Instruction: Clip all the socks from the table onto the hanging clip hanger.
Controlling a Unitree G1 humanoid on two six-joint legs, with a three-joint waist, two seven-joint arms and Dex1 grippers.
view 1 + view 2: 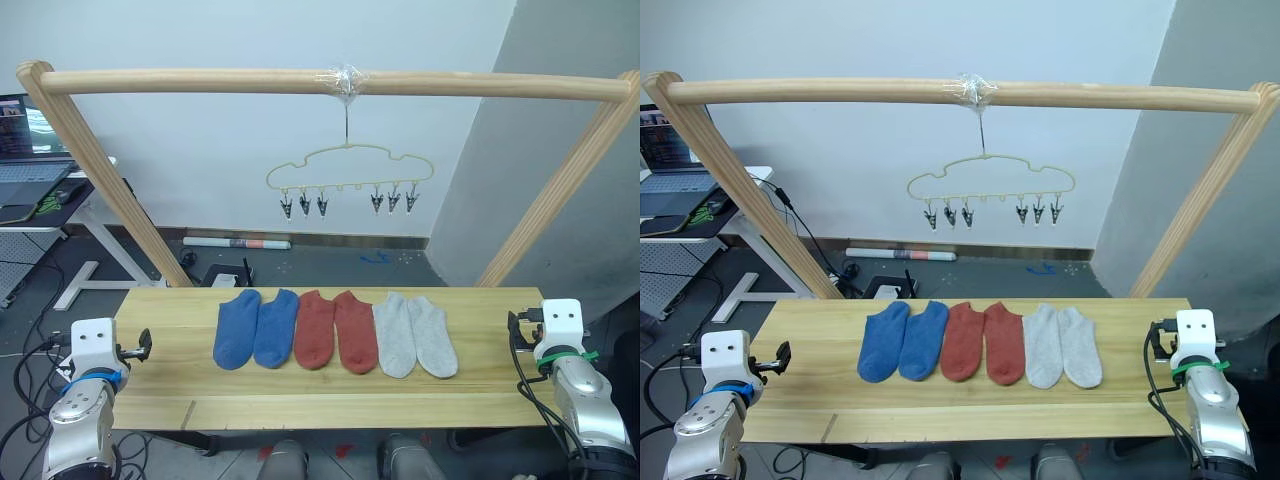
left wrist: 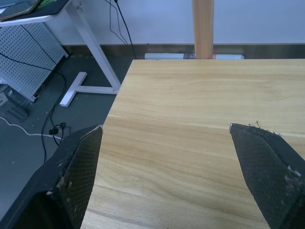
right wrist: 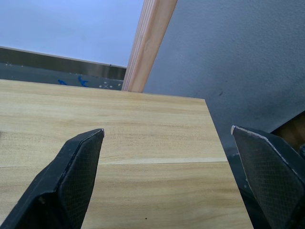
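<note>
Six socks lie in a row on the worktop (image 1: 170, 400) below the clip hanger (image 1: 348, 170): blue pair (image 1: 255, 328), rust pair (image 1: 336, 331), grey pair (image 1: 415, 336). Left end effector (image 2: 167, 143) and right end effector (image 3: 167, 143) both spread, empty, at the worktop's ends. Best start: pinch one sock's cuff edge only, avoiding its overlapping neighbour.

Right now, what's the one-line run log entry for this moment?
socks: six in a row on table | clip hanger: empty, on pole | left gripper: open | right gripper: open | stage: not started
</note>
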